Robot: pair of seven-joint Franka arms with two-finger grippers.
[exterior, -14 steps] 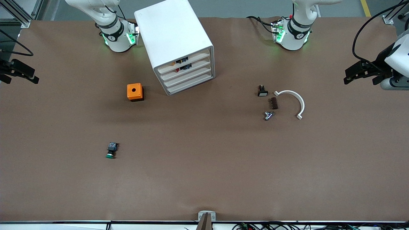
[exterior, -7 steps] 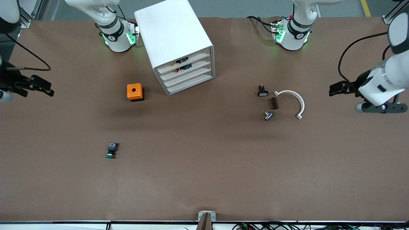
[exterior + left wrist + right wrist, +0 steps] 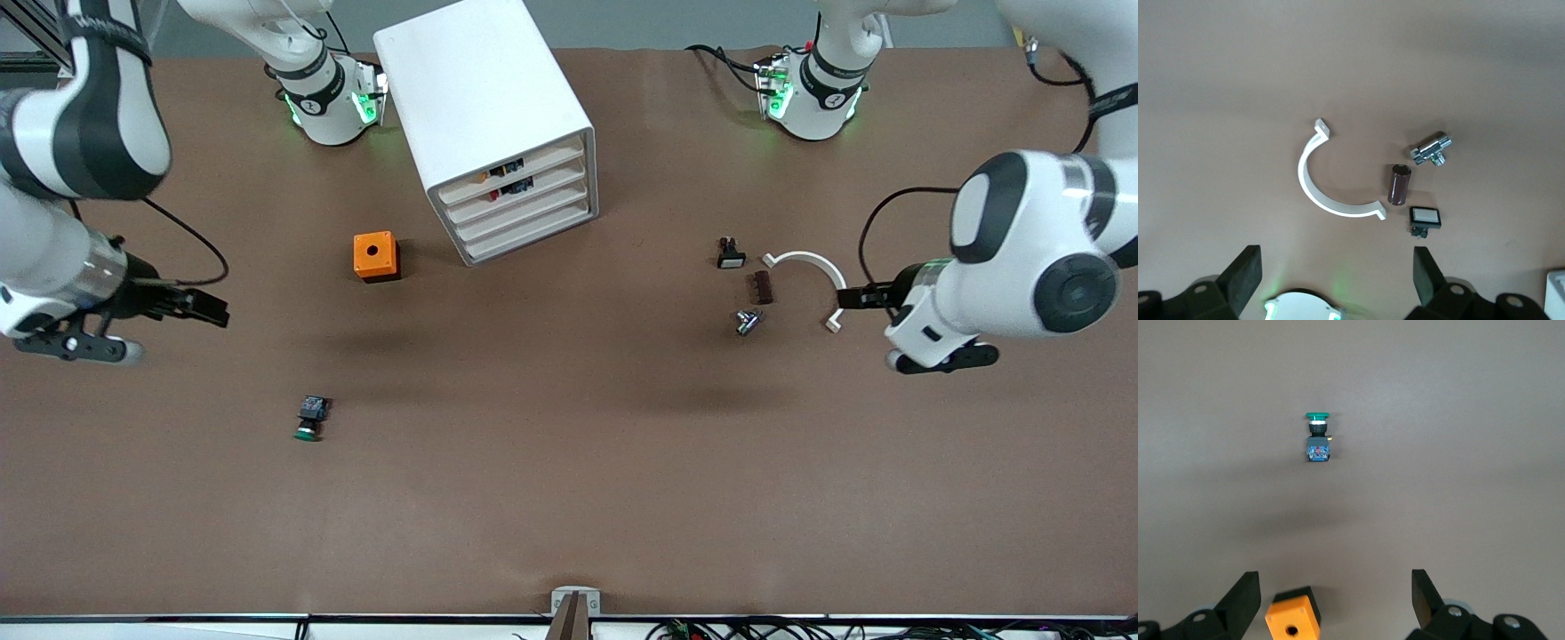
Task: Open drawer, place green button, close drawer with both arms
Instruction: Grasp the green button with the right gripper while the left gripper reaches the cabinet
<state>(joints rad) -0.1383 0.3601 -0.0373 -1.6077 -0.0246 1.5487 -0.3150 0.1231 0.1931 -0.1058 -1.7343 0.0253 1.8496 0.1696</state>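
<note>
Right gripper (image 3: 209,310) hung wide open and empty over bare table (image 3: 569,498) at the right arm's end, the button (image 3: 308,419) lying nearer the camera than the orange box (image 3: 376,256). Nothing was done yet: the drawer (image 3: 526,218) sat closed in the cabinet (image 3: 484,116), so opening, placing and closing all remained. Left gripper (image 3: 852,299) hovered spread and empty by the white curved clip (image 3: 822,271). Both had swung inward from the table's ends since a second earlier.

I see the cabinet (image 3: 493,124) at upper centre with drawers closed, the button (image 3: 309,419) lower left, and both grippers, right (image 3: 209,308) and left (image 3: 852,298), at mid-frame edges.
</note>
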